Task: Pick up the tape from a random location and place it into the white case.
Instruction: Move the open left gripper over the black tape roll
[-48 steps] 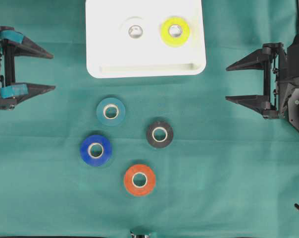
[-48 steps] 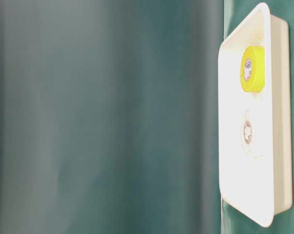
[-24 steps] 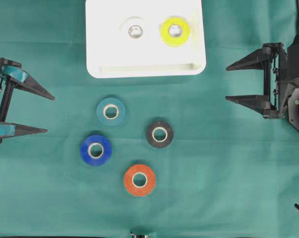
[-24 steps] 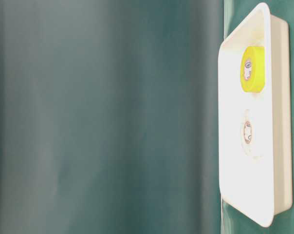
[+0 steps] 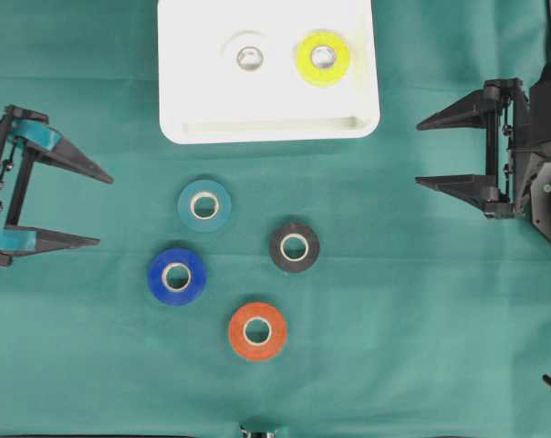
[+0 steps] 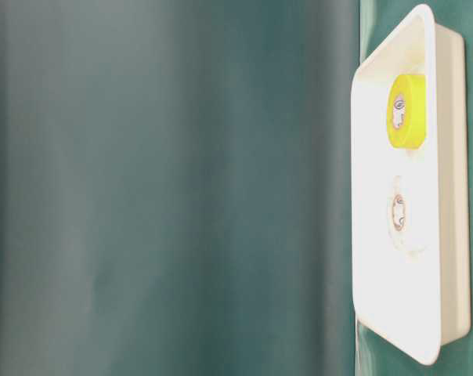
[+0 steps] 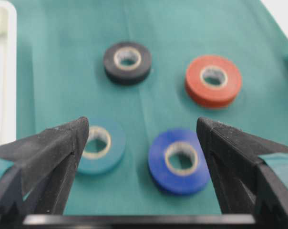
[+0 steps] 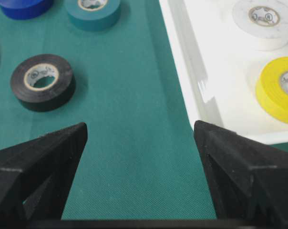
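Four tape rolls lie flat on the green cloth: teal (image 5: 204,205), blue (image 5: 177,276), black (image 5: 294,246) and orange-red (image 5: 257,330). The white case (image 5: 266,128) sits at the far middle and holds a white roll (image 5: 249,57) and a yellow roll (image 5: 323,57). My left gripper (image 5: 104,211) stands open and empty at the left, apart from the rolls. In its wrist view the teal roll (image 7: 98,145) and blue roll (image 7: 180,161) lie ahead of the fingers (image 7: 142,124). My right gripper (image 5: 418,153) is open and empty at the right, with only cloth between its fingers (image 8: 140,126).
The case's near rim (image 8: 191,71) lies just ahead and left of the right gripper. The table-level view shows the case (image 6: 377,235) with the yellow roll (image 6: 407,111) and a green curtain. Bare cloth separates each gripper from the rolls.
My left gripper has moved toward the near edge and a little to the right, closer to the teal and blue rolls. The right gripper and all rolls have stayed put.
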Controlling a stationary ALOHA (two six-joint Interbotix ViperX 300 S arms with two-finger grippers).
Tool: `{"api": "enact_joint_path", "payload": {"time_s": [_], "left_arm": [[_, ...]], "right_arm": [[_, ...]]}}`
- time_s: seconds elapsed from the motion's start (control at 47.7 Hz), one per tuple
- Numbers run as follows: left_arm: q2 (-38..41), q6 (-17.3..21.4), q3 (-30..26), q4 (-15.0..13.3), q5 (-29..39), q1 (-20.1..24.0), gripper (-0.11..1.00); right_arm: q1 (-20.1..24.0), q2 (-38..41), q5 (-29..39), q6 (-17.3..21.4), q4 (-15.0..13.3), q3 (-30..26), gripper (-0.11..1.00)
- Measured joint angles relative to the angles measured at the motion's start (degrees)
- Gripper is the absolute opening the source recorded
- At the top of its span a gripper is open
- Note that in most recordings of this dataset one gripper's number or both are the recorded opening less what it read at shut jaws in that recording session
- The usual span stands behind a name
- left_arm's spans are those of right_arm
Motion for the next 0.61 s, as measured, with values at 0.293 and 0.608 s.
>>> {"api": "enact_joint_path", "payload": {"time_s": [0.293,0.608], "left_arm": [[13.89,0.35,-9.93,0.0,-2.02,2.2,0.96],[28.65,0.26,-24.52,0.0,2.11,4.66,0.96]], "right_arm": [[-0.09,0.0,0.09,-0.53,-0.09,0.0,0.89],[-0.09,0.0,1.32,-0.79,-0.09,-0.09,0.89]]}}
